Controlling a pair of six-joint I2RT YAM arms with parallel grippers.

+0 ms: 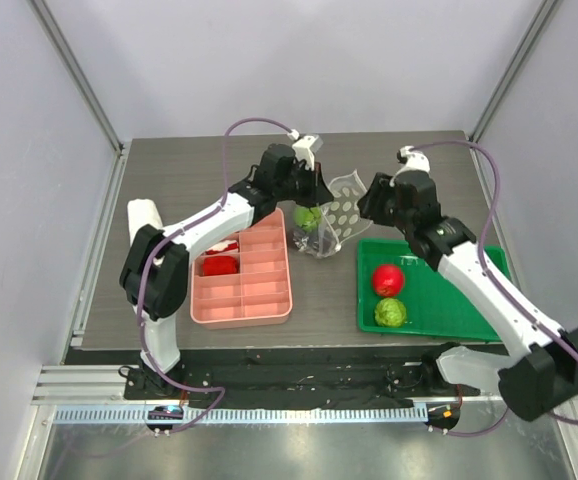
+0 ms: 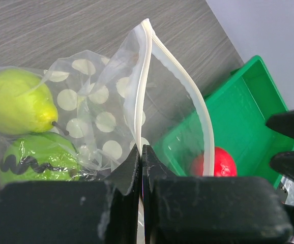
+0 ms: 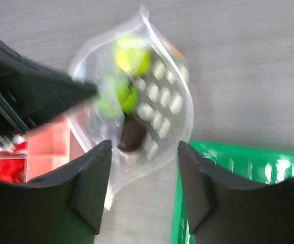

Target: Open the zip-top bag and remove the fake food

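The zip-top bag [image 1: 341,212], clear with white dots, stands lifted at mid-table, its mouth gaping. My left gripper [image 2: 142,152] is shut on one strip of the bag's rim [image 2: 146,76]. Inside the bag lie a yellow-green pear [image 2: 17,107], a green piece with a black squiggle [image 2: 35,160] and a dark lump [image 3: 133,134]. My right gripper [image 3: 144,162] hovers open just above the bag's [image 3: 159,109] right side, nothing between its fingers. A red apple [image 1: 388,280] and a bumpy green fruit [image 1: 390,313] sit in the green tray [image 1: 449,300].
A pink divided tray [image 1: 244,285] with red pieces [image 1: 219,265] lies left of the bag, under the left arm. The green tray's far wall is right beside my right gripper. Grey walls close in the table on three sides.
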